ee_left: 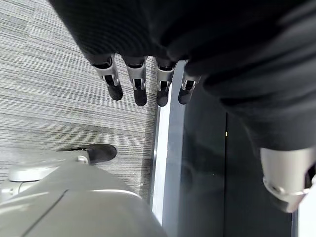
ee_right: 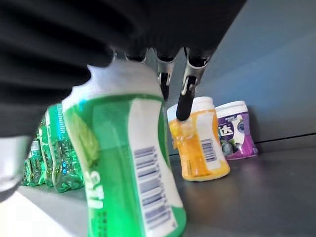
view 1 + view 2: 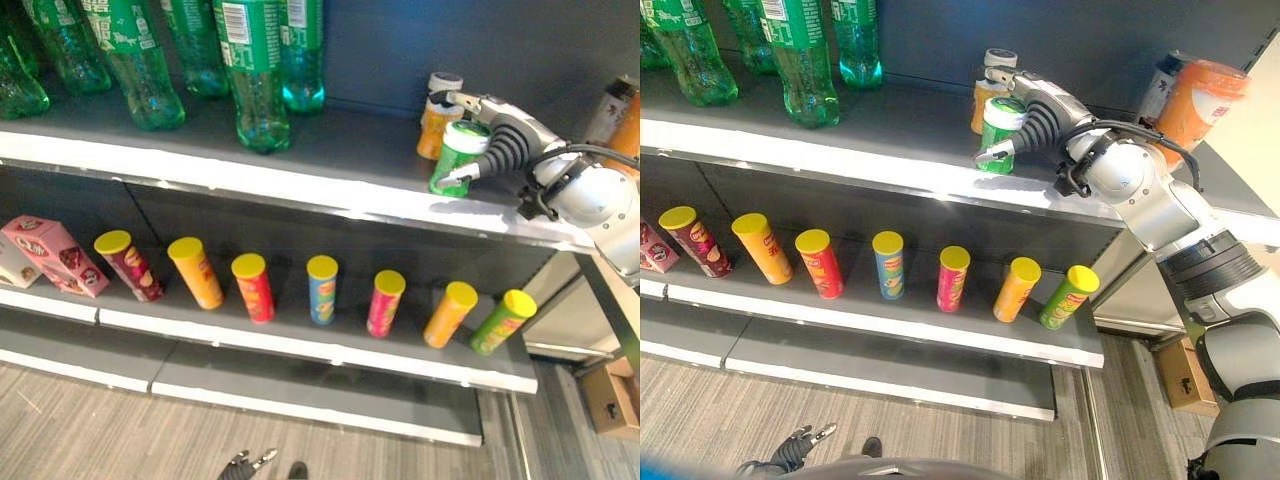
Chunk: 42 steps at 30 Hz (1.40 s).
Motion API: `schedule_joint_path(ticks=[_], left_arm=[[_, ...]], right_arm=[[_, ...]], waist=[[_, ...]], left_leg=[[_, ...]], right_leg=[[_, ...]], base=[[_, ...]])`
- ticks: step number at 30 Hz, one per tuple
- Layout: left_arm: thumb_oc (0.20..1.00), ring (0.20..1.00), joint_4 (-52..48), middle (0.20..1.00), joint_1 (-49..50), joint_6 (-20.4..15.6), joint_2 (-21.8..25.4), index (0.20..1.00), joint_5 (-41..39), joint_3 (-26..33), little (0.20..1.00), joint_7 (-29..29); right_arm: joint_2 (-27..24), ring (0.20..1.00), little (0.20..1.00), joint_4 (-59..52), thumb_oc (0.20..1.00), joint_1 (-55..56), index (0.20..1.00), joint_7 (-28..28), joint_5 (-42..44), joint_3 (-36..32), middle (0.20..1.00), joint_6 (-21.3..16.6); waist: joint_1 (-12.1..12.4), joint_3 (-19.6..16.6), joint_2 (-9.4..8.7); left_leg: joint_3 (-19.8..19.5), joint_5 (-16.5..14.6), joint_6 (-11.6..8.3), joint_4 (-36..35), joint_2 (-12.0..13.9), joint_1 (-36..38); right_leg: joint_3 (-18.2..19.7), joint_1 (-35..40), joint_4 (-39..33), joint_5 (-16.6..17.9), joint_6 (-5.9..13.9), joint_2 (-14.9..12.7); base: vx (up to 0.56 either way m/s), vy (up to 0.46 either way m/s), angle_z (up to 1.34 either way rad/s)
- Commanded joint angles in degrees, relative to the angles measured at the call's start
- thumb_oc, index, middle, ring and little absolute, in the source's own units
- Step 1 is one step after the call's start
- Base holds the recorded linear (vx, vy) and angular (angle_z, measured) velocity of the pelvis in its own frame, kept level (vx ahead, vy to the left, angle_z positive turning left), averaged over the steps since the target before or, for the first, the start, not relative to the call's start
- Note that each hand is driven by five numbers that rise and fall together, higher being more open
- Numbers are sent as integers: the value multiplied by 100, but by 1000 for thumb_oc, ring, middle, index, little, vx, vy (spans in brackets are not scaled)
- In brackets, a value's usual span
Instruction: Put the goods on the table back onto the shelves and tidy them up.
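On the upper shelf (image 3: 300,175), the right hand (image 3: 1035,120) has its fingers spread open round a green jar (image 3: 998,133), just in front of an orange jar (image 2: 197,145). Bumping it now, I judge, could tip it off the shelf's front edge or knock the orange jar. Beside the shelf's base, the left hand (image 1: 143,81) hangs with fingers straight, holding nothing.

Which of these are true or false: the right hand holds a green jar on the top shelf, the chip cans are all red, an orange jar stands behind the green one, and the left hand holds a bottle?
1. The right hand grips a green jar on the top shelf. False: its fingers are spread open round the jar.
2. The chip cans are all red. False: they differ in colour.
3. An orange jar stands behind it. True.
4. The left hand holds a bottle. False: it hangs empty over the floor.
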Motion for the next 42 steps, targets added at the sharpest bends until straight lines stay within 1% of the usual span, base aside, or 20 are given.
schedule_joint_path(ticks=[1,7,10,11,12,17,18,20,21,25,26,29,33,34,36,37,39,40,41,42], left_arm=[[1000,1000,173,1000,-320,-23,294,1000,-209,14,1000,70],[1000,1000,221,1000,-378,-17,250,1000,-188,109,1000,125],[1000,1000,313,1000,-420,1,152,1000,-136,264,1000,152],[1000,1000,313,1000,-421,0,168,1000,-136,250,1000,152],[1000,1000,334,1000,-421,-10,127,1000,-96,279,1000,144],[1000,1000,339,1000,-443,-20,83,1000,-66,272,1000,109],[1000,1000,329,1000,-440,-32,41,1000,-22,267,1000,92],[1000,1000,307,1000,-484,-58,25,1000,27,220,1000,97],[1000,1000,254,1000,-539,-100,-36,1000,90,182,1000,71],[1000,1000,225,1000,-558,-148,-29,1000,110,211,1000,-15],[1000,1000,225,1000,-557,-149,-25,1000,111,200,1000,-15],[1000,1000,265,1000,-504,-167,-63,1000,208,272,1000,-119],[1000,1000,275,1000,-483,-184,-78,1000,212,355,1000,-177],[1000,1000,260,1000,-440,-200,-49,1000,276,376,1000,-235],[1000,1000,223,1000,-424,-209,-30,1000,318,360,1000,-285],[1000,1000,188,1000,-398,-229,-7,1000,401,337,1000,-319],[1000,1000,130,1000,-365,-170,-97,1000,402,185,1000,-501],[1000,1000,102,1000,-365,-159,-115,1000,443,101,1000,-542],[1000,1000,20,1000,-404,-107,-155,1000,417,-48,1000,-616],[1000,1000,25,1000,-402,-103,-193,1000,423,-156,1000,-618]], right_arm=[[-96,1000,1000,99,1000,-667,1000,-441,-86,20,1000,-41],[-346,1000,1000,-496,1000,-493,1000,-792,-236,-588,1000,-144],[-592,1000,1000,-1636,1000,398,1000,-927,-198,-1752,1000,-326],[-593,1000,1000,-1665,1000,459,1000,-919,-199,-1811,1000,-318],[-615,1000,1000,-1934,1000,870,1000,-877,-76,-2178,1000,-409],[-676,1000,1000,-2245,1000,1479,1000,-783,43,-2632,1000,-490],[-681,1000,1000,-2416,1000,1864,1000,-652,184,-2840,1000,-527],[-692,1000,1000,-2544,1000,2223,1000,-535,342,-3052,1000,-550],[-505,1000,1000,-2756,1000,2954,1000,-183,960,-3342,1000,-605],[-310,1000,1000,-2885,1000,3962,1000,508,2186,-3660,1000,-563],[-309,1000,1000,-2896,1000,3992,1000,518,2196,-3689,1000,-561],[-222,1000,1000,-3042,1000,5224,1000,1231,3175,-4157,1000,-346],[-131,1000,1000,-3052,1000,6157,1000,1585,3563,-4502,1000,-186],[-84,1000,1000,-2997,1000,6690,1000,1989,3925,-4628,1000,34],[-141,1000,1000,-2900,1000,6938,1000,2173,3952,-4567,1000,164],[-114,1000,1000,-2642,1000,7160,1000,2345,3980,-4422,1000,346],[47,1000,1000,-1600,1000,7219,1000,2615,3770,-3536,1000,689],[309,1000,1000,-1072,1000,7206,1000,2684,3669,-3196,1000,827],[737,1000,1000,-44,1000,6966,1000,2682,3259,-2444,1000,935],[1094,1000,1000,469,1000,6887,1000,2726,3088,-2159,1000,989]], waist=[[153,6,-92],[49,-17,-84],[-180,-61,-38],[-162,-64,-52],[-256,-69,-38],[-380,-101,-43],[-503,-113,-31],[-575,-114,-34],[-792,-99,-16],[-967,-65,-31],[-951,-70,-34],[-1115,-21,-58],[-1211,-24,-89],[-1242,-19,-102],[-1224,-15,-106],[-1206,-13,-111],[-1135,36,-83],[-1095,50,-66],[-1019,73,-43],[-958,103,-25]], left_leg=[[532,-618,-330,88,474,394],[585,-656,-322,86,479,445],[683,-717,-308,81,493,522],[686,-718,-308,82,494,523],[737,-743,-301,80,500,569],[831,-755,-276,68,480,599],[914,-784,-260,68,475,646],[1002,-820,-240,67,462,697],[1185,-875,-196,76,414,763],[1354,-905,-158,70,363,799],[1360,-906,-157,70,362,797],[1464,-930,-155,69,340,801],[1498,-916,-150,56,309,773],[1495,-903,-163,53,306,752],[1484,-897,-168,53,301,743],[1467,-892,-177,53,299,728],[1428,-874,-201,53,296,725],[1405,-865,-211,53,296,707],[1336,-831,-218,55,291,663],[1298,-830,-226,67,300,654]], right_leg=[[176,-261,276,-291,-148,-112],[249,-259,273,-290,-145,-107],[399,-307,266,-286,-128,-90],[402,-308,266,-286,-128,-90],[486,-323,260,-272,-119,-86],[609,-398,242,-221,-94,-105],[707,-434,239,-192,-74,-116],[848,-489,244,-163,-54,-123],[1082,-617,270,-95,-10,-158],[1305,-781,300,-11,38,-191],[1312,-787,302,-11,39,-192],[1432,-892,332,13,73,-227],[1466,-964,337,49,86,-252],[1440,-971,337,50,90,-264],[1413,-954,332,51,91,-270],[1381,-941,333,49,92,-274],[1307,-868,332,6,80,-269],[1257,-840,331,-24,71,-264],[1183,-808,331,-66,52,-258],[1143,-770,336,-96,45,-246]], base=[[3,6,-4],[5,10,-4],[18,27,-10],[12,31,-12],[-2,19,-11],[-1,29,-33],[3,38,-39],[-4,77,-56],[-14,105,-64],[-12,58,-46],[-13,33,-31],[-2,23,-12],[1,4,-13],[7,1,-8],[2,-2,3],[0,0,0],[1,1,2],[-12,-3,22],[-19,-15,28],[-14,-29,34]])
